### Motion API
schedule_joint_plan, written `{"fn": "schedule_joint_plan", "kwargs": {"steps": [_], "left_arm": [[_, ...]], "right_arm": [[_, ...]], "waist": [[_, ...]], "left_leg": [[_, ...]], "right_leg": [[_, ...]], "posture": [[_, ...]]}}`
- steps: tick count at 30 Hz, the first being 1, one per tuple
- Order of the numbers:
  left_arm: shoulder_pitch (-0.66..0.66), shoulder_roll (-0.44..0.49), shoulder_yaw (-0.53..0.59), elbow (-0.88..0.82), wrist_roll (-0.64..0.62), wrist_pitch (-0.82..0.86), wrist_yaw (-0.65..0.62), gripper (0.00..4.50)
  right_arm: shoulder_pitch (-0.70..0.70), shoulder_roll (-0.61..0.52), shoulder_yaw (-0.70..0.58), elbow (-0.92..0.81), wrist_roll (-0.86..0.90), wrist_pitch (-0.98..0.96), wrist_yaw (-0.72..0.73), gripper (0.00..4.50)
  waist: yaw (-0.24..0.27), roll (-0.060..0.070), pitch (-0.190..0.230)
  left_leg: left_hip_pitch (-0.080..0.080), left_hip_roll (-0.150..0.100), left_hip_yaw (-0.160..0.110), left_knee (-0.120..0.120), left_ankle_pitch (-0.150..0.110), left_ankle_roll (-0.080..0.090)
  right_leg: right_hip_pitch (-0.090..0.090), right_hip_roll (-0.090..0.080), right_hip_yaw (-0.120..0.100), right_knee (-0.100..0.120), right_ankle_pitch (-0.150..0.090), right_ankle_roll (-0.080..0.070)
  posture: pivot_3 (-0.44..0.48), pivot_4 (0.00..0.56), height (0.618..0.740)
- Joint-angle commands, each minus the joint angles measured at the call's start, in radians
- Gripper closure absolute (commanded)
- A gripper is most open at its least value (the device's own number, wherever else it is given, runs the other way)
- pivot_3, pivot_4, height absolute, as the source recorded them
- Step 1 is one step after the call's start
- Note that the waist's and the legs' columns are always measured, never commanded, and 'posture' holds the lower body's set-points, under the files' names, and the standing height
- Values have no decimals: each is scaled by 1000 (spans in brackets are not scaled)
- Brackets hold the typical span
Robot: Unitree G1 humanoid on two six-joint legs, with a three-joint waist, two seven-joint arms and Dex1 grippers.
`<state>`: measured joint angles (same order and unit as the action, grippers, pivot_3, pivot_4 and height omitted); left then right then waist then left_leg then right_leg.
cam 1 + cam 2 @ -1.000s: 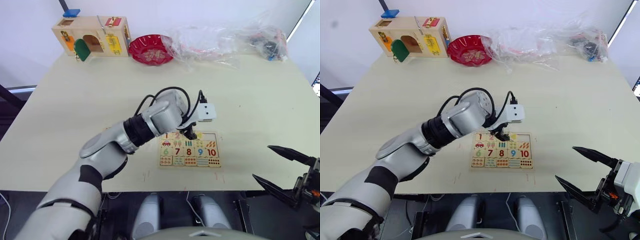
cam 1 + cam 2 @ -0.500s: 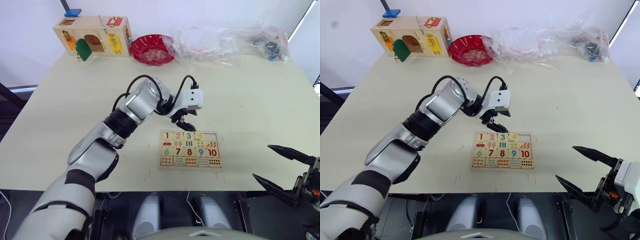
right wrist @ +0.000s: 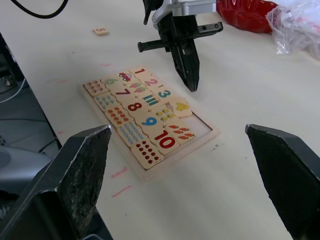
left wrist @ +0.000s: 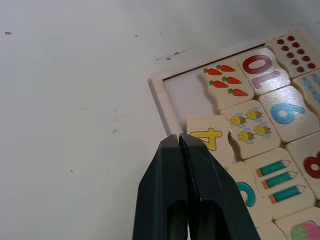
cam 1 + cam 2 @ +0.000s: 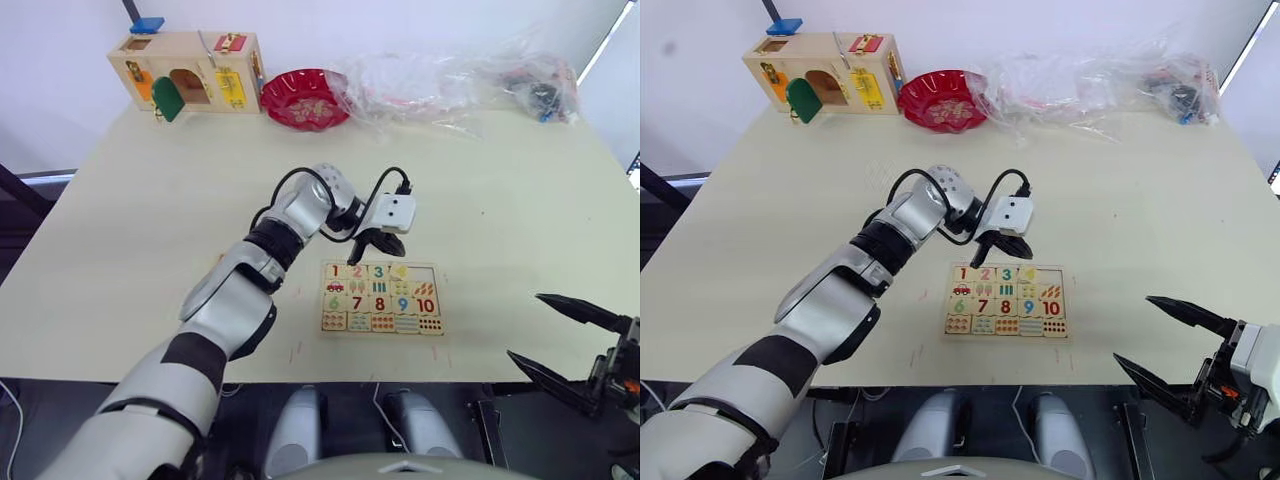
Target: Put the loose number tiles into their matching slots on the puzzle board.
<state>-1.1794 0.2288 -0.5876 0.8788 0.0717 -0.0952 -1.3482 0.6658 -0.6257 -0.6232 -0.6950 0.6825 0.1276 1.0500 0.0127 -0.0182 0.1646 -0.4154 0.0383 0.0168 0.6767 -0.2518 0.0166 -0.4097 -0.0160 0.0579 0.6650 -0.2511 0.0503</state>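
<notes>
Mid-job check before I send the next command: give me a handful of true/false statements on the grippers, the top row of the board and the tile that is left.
1. The left gripper is shut and holds nothing. True.
2. The yellow 4 tile lies flat and fully seated in its slot. False: it sits askew, riding over the neighbouring tiles.
3. The slot at the end of the top row, beside the 4, is bare. True.
4. The 5 tile is already in the puzzle board. False: it lies loose on the table, apart from the board.
5. The right gripper is shut on a tile. False: it is open and empty, at the table's near edge.
</notes>
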Motion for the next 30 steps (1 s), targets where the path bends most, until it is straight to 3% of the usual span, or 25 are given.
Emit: {"fn": "schedule_joint_plan", "kwargs": {"steps": [1, 30], "left_arm": [[-36, -27, 38, 54, 33, -61, 27, 4457], [-9, -41, 80, 77, 134, -108, -23, 4457]], "right_arm": [[18, 0, -21, -38, 18, -4, -5, 0], [31, -4, -20, -74, 30, 15, -30, 0]], "waist": [[-1, 0, 0], [-1, 0, 0]], "left_leg": [[0, 0, 0, 0, 0, 0], [0, 0, 0, 0, 0, 0]], "right_leg": [[0, 0, 0, 0, 0, 0], [0, 0, 0, 0, 0, 0]], "posture": [[0, 150, 740], [0, 150, 740]]}}
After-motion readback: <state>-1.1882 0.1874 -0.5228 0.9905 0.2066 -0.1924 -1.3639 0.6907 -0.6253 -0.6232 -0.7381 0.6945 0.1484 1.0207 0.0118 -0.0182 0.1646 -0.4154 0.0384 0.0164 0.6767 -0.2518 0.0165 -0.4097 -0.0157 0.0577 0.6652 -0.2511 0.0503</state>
